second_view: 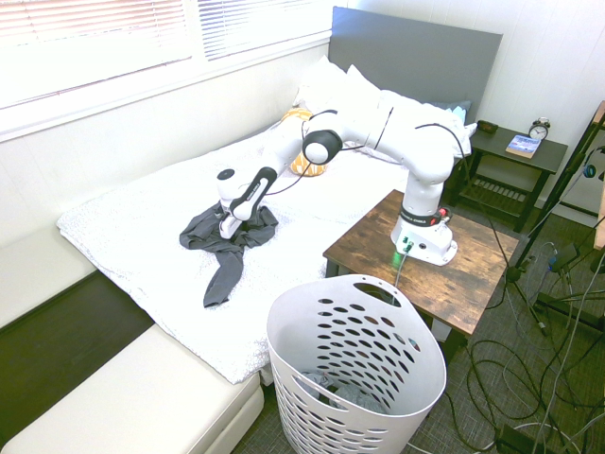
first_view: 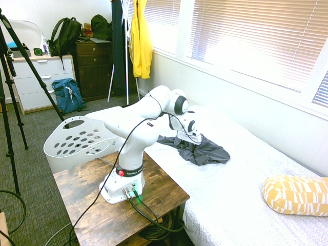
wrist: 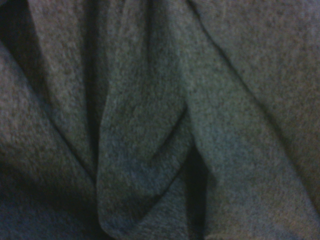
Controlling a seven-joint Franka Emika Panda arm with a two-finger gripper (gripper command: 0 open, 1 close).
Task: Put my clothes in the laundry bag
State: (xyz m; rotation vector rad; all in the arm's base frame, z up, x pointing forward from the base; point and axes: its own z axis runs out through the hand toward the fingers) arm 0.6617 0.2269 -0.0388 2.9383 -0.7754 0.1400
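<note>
Arm reaches out over the bed (second_view: 142,236), gripper (second_view: 230,227) pointing down and set right on the crumpled dark grey garment (second_view: 222,248). Fingers sit low in the folds; from both room views they appear spread, with nothing lifted between them. Contact with the cloth looks likely, but whether the tips press into it cannot be told.

The garment lies near the bed's edge on the white cover, bunched under the gripper, with one long strip trailing toward the edge. In the wrist view, grey knit fabric (wrist: 160,120) fills everything, creased into soft ridges, out of focus.

Laundry basket (second_view: 354,378): white, oval holes, handle slot at the rim. It stands upright on the carpet beside the bed and just in front of the wooden side table (second_view: 473,270) that carries the arm's base. Something dark grey shows at its bottom (second_view: 326,390), probably cloth. The way between garment and basket runs over the bed's edge and past a corner of the table.

Round about:
- yellow patterned pillow (first_view: 297,195) further up the bed, well apart from the garment
- yellow jacket (first_view: 140,43) on a coat stand by the window
- blue backpack (first_view: 67,95) on the floor against a white dresser (first_view: 38,77)
- dark backpack (first_view: 65,36) on top
- second nightstand (second_view: 515,165) by the headboard, with a small alarm clock (second_view: 540,128)
</note>
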